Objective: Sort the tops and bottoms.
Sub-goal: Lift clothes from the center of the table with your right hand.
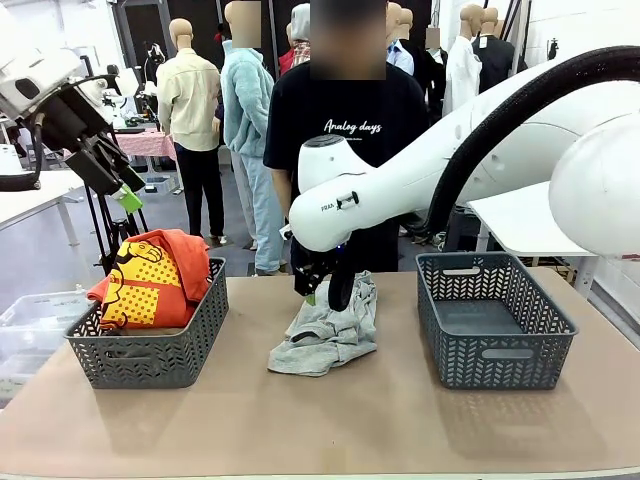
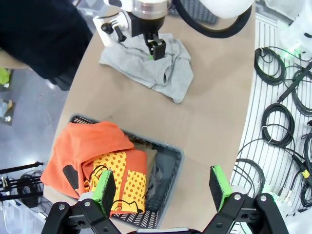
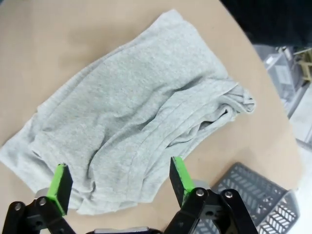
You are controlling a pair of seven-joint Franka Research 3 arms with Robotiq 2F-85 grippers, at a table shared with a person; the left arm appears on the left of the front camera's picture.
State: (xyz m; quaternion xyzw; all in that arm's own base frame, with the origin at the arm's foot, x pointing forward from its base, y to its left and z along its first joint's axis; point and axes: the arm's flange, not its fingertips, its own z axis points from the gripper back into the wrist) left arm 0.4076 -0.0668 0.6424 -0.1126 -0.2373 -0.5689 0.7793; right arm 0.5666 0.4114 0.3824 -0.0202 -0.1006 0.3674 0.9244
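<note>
Front view | two baskets (image 1: 150, 350) | light grey garment (image 1: 325, 335) | both jaws wide, empty

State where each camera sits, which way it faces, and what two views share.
Front: between the arms, facing the person across the table; right gripper over the light grey garment.
Left wrist: high above, looking down past open left gripper at orange-red garment.
Right wrist: looking down, fingers straddling the grey garment.
All share that garment.

Bright, even overhead light is filling all three views. Soft shadows are falling on the table (image 1: 400, 420) beneath the baskets (image 1: 495, 320). The wrist views are bending straight lines at their edges, and the light grey garment (image 3: 136, 126) is showing crisply.
</note>
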